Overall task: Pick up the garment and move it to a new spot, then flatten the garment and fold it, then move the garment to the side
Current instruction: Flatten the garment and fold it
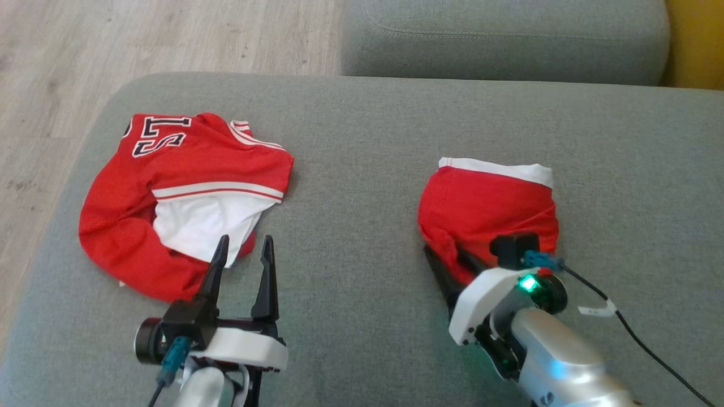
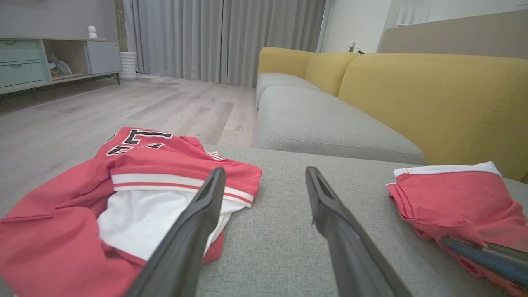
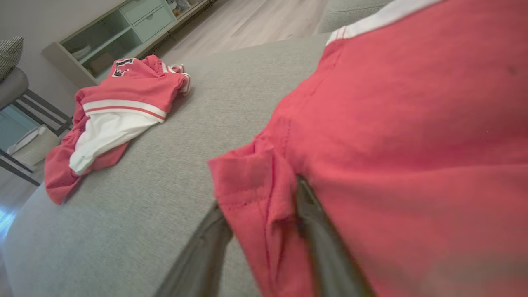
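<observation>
Closest in the right wrist view, the right gripper (image 3: 259, 194) has its two dark fingers standing apart, with a stitched fold at the edge of a folded red mesh garment with a white band (image 1: 486, 203) lying between them. One finger runs along the cushion beside that fold, and the other lies against the red cloth. The picture is blurred there, but the fingers look spread rather than clamped on the cloth. From the head view this garment sits as a compact bundle on the robot's right of a wide grey fabric seat cushion (image 1: 362, 141), its white band on the far edge and its near edge partly hidden by the right wrist, from which a black cable (image 1: 639, 339) trails off to the lower right. The left gripper (image 1: 244, 240) is low on the robot's left with its fingers wide apart and nothing between them. One fingertip overlaps the near white part of a crumpled red-and-white jersey with black-and-white lettering (image 1: 186, 186), and the other is over bare cushion just beside it. The jersey lies rumpled near the cushion's left edge, well apart from the folded garment. Past the cushion are a second grey seat (image 2: 321, 119), a yellow sofa back (image 2: 433, 95), a pale wooden floor (image 1: 113, 45), grey curtains (image 2: 222, 37) and a low sideboard with green drawers (image 2: 24, 66).
</observation>
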Robot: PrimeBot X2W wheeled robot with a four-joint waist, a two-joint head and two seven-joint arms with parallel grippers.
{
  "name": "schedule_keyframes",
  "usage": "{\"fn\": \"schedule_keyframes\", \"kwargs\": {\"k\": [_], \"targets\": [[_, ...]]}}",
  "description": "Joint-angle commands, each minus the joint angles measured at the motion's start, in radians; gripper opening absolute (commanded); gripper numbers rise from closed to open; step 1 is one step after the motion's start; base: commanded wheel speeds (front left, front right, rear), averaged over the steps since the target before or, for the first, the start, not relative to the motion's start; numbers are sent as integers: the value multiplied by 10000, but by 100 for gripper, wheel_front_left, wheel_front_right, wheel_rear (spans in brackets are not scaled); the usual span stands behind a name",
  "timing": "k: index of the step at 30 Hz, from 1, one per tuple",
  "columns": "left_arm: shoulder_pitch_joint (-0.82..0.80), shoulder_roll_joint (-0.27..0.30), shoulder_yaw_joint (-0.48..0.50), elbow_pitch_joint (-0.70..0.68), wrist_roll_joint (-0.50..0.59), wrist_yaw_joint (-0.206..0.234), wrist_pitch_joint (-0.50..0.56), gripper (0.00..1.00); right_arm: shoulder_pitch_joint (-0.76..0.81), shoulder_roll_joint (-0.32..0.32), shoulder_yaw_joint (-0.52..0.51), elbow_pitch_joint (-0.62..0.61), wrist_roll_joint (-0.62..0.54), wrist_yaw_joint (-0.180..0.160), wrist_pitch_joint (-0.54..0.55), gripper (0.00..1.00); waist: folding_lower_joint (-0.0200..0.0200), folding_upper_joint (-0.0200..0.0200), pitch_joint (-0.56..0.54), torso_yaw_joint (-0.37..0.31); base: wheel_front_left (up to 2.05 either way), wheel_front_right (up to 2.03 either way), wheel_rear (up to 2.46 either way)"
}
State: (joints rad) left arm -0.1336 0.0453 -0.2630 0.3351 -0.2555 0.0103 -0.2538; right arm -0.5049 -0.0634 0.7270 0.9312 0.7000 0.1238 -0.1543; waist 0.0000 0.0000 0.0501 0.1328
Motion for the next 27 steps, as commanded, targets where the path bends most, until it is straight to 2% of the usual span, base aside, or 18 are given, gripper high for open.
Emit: {"fn": "schedule_keyframes", "kwargs": {"k": [1,6,11,17,20,22,24,27], "targets": [[-324,49,272,-311,-46,96,-80,100,-442,73,116,-84,-120,69,-266,100,0,0,-12,-32,0,0,0],[-279,49,311,-326,-88,121,-80,100,-589,79,64,361,-396,69,-775,100,0,0,-135,-209,0,0,0],[-211,51,413,-369,-96,131,-80,100,-639,-253,-540,24,-851,69,-1053,100,0,0,-320,-493,0,0,0],[-59,58,553,-493,-77,144,-80,100,306,-866,-2790,-2092,-2471,69,-1071,100,0,0,-528,-947,0,0,0],[-7,57,645,-667,-57,179,-80,100,1155,-725,-4527,-3267,-3463,69,-1072,100,0,0,-558,-1178,0,0,0],[40,56,704,-783,-52,207,-80,100,1767,-388,-5684,-4164,-4230,69,-1073,100,0,0,-546,-1331,0,0,0],[98,55,742,-876,-39,219,-80,100,2411,-124,-6154,-4921,-5084,69,-1073,100,0,0,-528,-1441,0,0,0],[174,53,774,-973,-15,221,-80,100,3233,89,-6669,-5736,-5732,69,-1074,100,0,0,-483,-1531,0,0,0]]}}
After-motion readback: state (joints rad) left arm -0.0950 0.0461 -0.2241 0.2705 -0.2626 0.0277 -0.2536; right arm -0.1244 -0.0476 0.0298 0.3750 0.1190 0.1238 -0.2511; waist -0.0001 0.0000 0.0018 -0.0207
